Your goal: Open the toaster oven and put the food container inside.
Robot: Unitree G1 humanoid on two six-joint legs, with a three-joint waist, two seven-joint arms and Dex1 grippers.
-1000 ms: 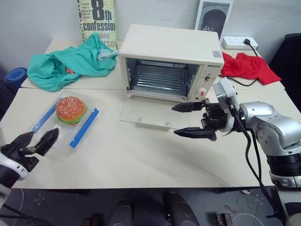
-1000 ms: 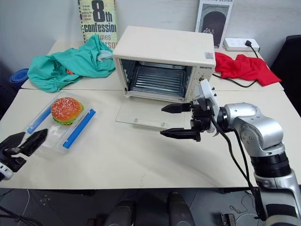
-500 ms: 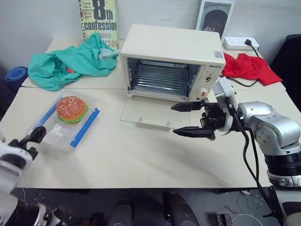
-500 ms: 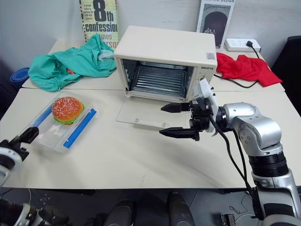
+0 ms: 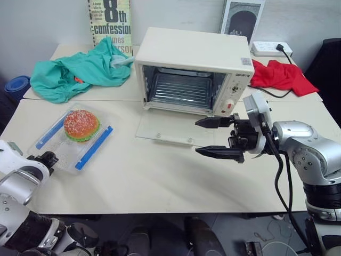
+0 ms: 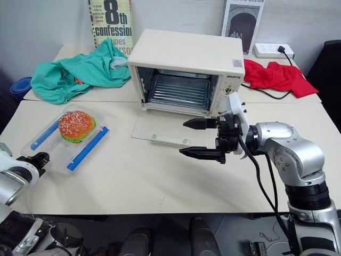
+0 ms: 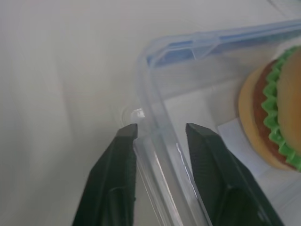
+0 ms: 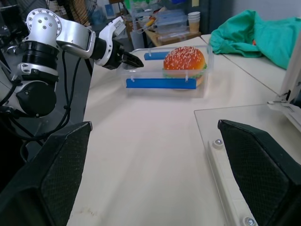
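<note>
The cream-white toaster oven point(image 5: 192, 53) stands at the back of the table. Its glass door point(image 5: 165, 128) lies flat and the wire rack point(image 5: 178, 89) shows inside. The food container point(image 5: 64, 152), clear with blue clip strips, holds a sesame-bun hamburger point(image 5: 81, 125) at the left. At its near corner, my left gripper point(image 5: 48, 158) has one finger outside the clear wall point(image 7: 149, 108) and one inside, closed in on it. My right gripper point(image 5: 197, 137) hovers open over the table by the door's right end, pointing left and holding nothing.
A teal cloth point(image 5: 74, 72) lies behind the container and a red cloth point(image 5: 279, 74) lies right of the oven. A book point(image 5: 109, 21), a framed picture point(image 5: 242, 18) and a power strip point(image 5: 272, 48) line the back wall. The oven door juts toward the table's middle.
My left gripper turned and moved in to the container's near corner. Its fingers closed from wide open onto the wall. The right gripper stayed where it was.
</note>
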